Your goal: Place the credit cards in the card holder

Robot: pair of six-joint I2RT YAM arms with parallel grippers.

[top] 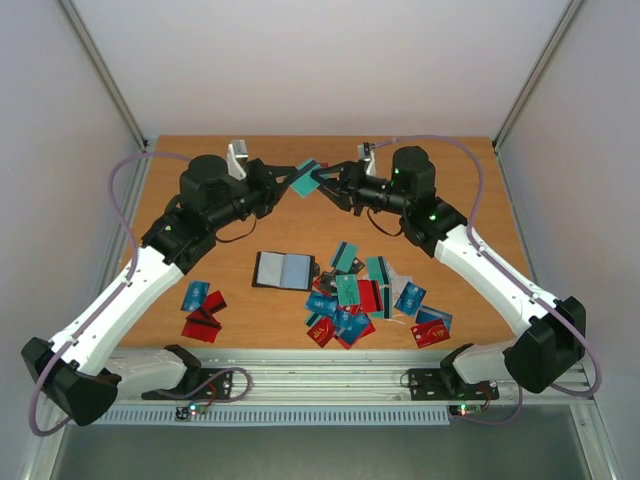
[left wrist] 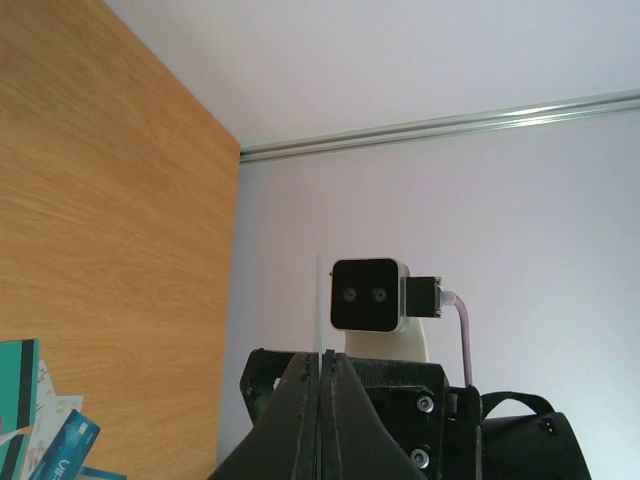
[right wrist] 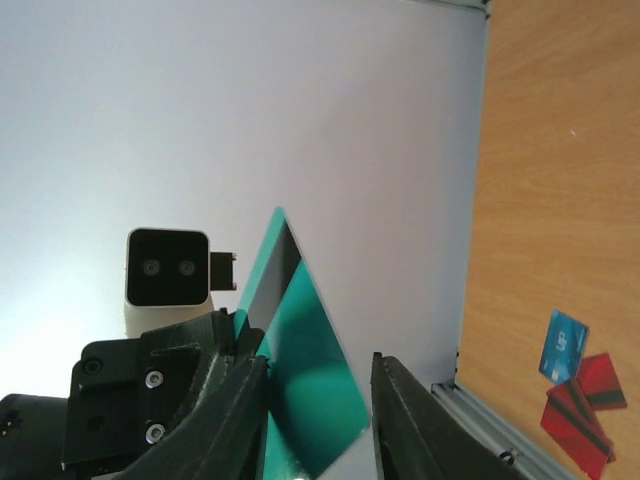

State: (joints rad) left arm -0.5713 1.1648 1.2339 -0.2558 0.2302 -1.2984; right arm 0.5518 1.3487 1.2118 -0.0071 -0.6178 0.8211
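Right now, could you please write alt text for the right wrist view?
A teal card with a black stripe stands between the fingers of the right hand. The left wrist's camera faces it; blue and red cards lie on the table.

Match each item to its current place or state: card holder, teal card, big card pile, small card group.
Items:
1. card holder
2. teal card
3. big card pile
4. small card group

Places:
A. up in the air, pinched in the left gripper
B. flat on the table, right of the holder
C. lying open mid-table
D. on the table, left of the holder

Pairs: 1-C, 2-A, 3-B, 4-D
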